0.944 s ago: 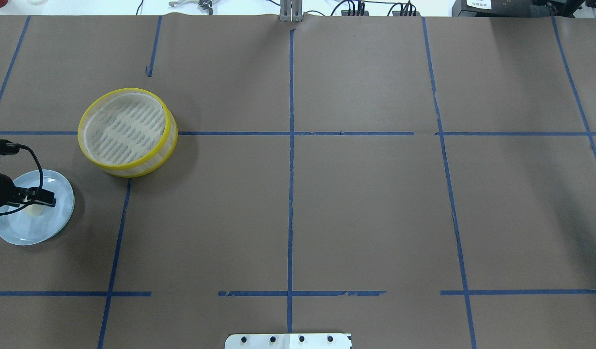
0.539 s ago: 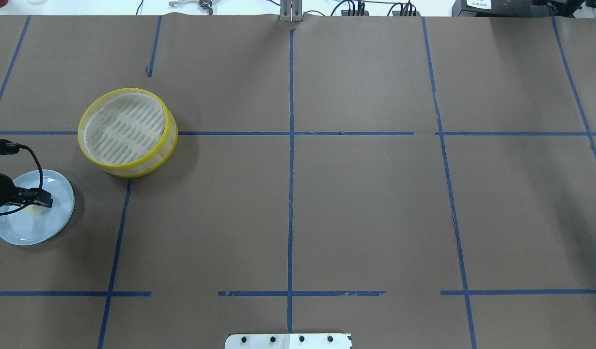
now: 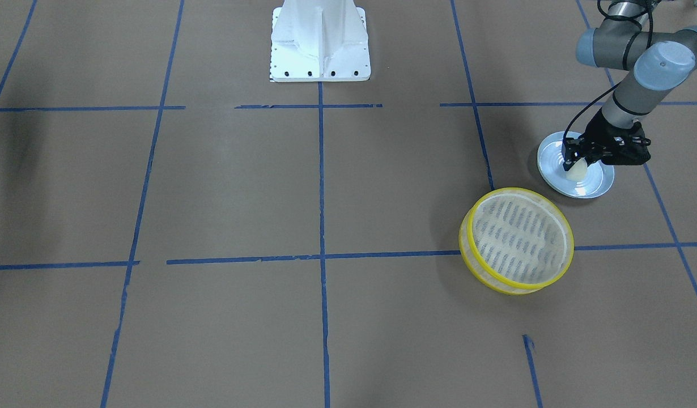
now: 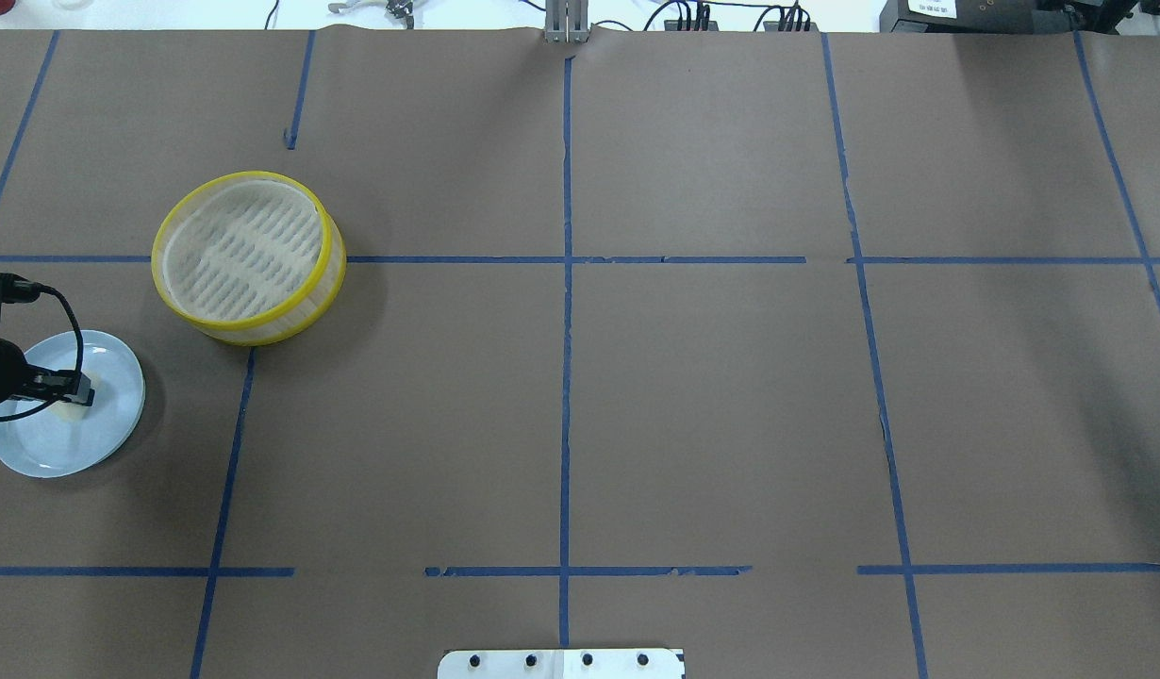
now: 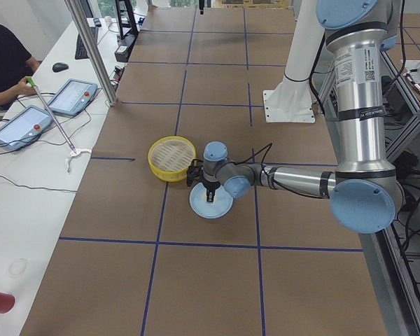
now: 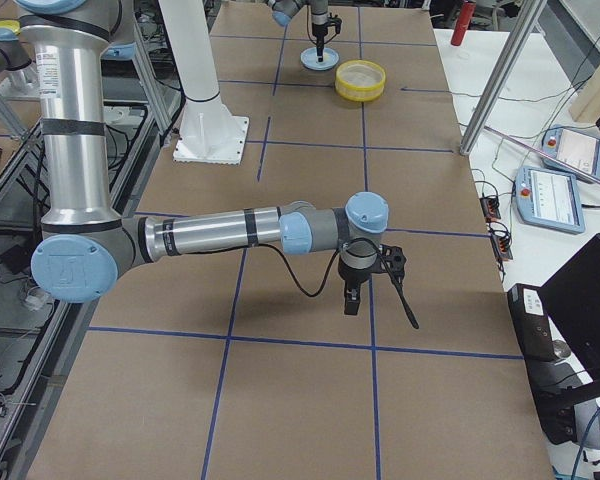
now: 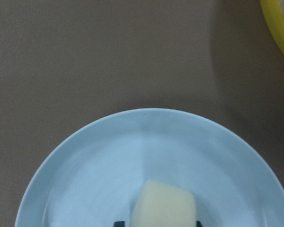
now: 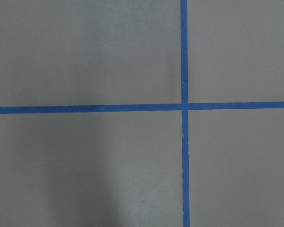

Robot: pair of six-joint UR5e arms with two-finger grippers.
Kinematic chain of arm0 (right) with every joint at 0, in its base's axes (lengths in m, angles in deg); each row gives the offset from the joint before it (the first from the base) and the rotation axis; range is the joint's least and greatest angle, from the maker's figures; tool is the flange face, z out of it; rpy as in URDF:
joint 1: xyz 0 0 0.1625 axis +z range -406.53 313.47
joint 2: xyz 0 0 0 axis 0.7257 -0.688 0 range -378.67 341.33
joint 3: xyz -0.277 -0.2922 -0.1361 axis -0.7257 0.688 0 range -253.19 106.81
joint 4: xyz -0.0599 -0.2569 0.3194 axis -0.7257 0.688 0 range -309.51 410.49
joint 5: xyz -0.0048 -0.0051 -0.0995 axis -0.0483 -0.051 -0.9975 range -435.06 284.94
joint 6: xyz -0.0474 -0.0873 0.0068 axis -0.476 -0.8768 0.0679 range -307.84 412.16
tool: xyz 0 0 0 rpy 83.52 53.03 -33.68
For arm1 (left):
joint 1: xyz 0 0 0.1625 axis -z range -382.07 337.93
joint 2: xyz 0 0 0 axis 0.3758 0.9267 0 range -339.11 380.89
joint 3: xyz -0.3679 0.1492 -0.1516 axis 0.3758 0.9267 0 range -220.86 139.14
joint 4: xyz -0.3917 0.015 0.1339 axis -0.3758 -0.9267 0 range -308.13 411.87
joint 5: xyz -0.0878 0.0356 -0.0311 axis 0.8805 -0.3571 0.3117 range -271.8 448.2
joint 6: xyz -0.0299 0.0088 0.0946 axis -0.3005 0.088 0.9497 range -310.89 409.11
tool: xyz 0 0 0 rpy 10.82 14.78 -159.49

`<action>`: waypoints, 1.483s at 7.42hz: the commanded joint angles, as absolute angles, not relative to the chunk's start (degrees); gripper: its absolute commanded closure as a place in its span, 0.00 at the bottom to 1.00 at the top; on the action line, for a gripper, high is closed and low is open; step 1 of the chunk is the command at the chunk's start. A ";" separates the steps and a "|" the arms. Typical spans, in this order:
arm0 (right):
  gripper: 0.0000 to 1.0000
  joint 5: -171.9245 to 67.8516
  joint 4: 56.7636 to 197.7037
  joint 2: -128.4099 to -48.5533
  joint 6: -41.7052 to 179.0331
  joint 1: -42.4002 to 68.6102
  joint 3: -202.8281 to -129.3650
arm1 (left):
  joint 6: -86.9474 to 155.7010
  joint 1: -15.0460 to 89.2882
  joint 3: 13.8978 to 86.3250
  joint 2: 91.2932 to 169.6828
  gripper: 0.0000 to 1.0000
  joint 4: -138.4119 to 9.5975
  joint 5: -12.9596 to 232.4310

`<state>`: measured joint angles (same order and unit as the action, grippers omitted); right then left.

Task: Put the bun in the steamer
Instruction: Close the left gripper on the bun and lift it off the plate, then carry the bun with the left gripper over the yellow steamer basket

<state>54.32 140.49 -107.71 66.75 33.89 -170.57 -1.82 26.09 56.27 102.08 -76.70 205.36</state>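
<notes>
The cream-white bun lies on a pale blue plate at the table's left end; it also shows in the front view and the overhead view. My left gripper points down over the plate. Its dark fingertips press against the bun's two sides, and the bun rests on the plate. The yellow-rimmed steamer stands empty just beyond the plate, also in the front view. My right gripper hangs low over bare table far to the right; I cannot tell if it is open.
The table is covered in brown paper with a grid of blue tape lines. The white robot base stands at the table's near edge. An operator with tablets sits at a side table beyond the far edge.
The left gripper's fingers have drawn in toward the bun on the plate. The bun, plate and steamer have stayed in place.
</notes>
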 commanded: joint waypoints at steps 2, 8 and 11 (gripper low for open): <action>0.00 54.32 140.49 -107.71 66.75 33.89 -170.57 | -1.78 26.26 56.78 101.93 0.80 -76.71 205.45; 0.00 54.32 140.49 -107.71 66.75 33.89 -170.57 | -0.47 32.23 66.89 98.32 0.76 -74.53 210.28; 0.00 54.32 140.49 -107.71 66.75 33.89 -170.57 | 5.49 37.04 72.16 105.92 0.76 -53.85 210.28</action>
